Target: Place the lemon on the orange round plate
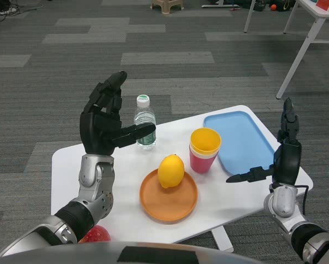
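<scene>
A yellow lemon (pixel 171 171) stands on the orange round plate (pixel 168 201) near the table's front middle. My left hand (pixel 106 118) is raised above the table's left side, fingers together, thumb out and empty, well clear of the lemon. At the table's right edge my right hand (pixel 279 151) is lifted too, fingers together, thumb out, holding nothing.
A clear water bottle (pixel 145 122) stands behind the plate, close to my left hand. Stacked cups (pixel 205 149), yellow over pink, sit right of the plate beside a blue tray (pixel 239 141). A red fruit (pixel 96 235) lies at the front left. Another white table (pixel 318 22) stands far right.
</scene>
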{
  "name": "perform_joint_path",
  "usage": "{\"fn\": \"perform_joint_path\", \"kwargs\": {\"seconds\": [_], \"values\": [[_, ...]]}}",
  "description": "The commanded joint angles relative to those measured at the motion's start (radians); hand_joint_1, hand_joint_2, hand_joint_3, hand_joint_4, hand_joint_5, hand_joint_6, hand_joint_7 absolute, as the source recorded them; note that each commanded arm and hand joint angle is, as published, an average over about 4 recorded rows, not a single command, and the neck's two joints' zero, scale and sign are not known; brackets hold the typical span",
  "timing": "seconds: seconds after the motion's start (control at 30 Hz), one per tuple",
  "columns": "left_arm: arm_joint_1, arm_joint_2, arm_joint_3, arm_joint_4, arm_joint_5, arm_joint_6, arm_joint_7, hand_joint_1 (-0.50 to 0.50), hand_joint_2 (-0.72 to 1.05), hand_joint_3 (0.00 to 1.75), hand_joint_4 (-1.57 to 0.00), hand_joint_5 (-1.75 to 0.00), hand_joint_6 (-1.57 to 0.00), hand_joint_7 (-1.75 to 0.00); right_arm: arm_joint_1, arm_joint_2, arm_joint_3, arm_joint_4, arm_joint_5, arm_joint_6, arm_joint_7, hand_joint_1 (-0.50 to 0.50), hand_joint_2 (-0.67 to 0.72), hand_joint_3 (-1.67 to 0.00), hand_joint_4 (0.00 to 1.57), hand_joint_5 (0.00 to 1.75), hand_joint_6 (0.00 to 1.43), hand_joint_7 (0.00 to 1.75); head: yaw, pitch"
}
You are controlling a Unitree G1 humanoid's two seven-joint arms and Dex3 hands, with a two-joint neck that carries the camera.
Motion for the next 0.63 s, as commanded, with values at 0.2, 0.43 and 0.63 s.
{"fn": "perform_joint_path", "kwargs": {"seconds": [0.2, 0.43, 0.63], "values": [[0.005, 0.010, -0.007, -0.004, -0.006, -0.003, 0.004, 0.50, 0.67, 0.09, 0.00, 0.00, -0.63, -0.49, -0.004, -0.001, -0.002, -0.008, 0.011, -0.004, -0.002, -0.04, 0.28, 0.00, 0.34, 0.00, 0.00, 0.00, 0.002, 0.001], [0.002, 0.010, -0.007, -0.004, -0.006, -0.003, 0.004, 0.50, 0.69, 0.09, 0.00, 0.00, -0.63, -0.49, -0.004, -0.001, -0.002, -0.008, 0.011, -0.004, -0.002, -0.04, 0.28, 0.00, 0.34, 0.00, 0.00, 0.00, 0.002, 0.002], [0.000, 0.010, -0.007, -0.003, -0.006, -0.003, 0.004, 0.50, 0.78, 0.09, 0.00, 0.00, -0.55, -0.51, -0.004, -0.001, -0.002, -0.006, 0.011, -0.004, -0.002, -0.04, 0.28, 0.00, 0.34, 0.00, 0.00, 0.00, 0.000, 0.002]]}}
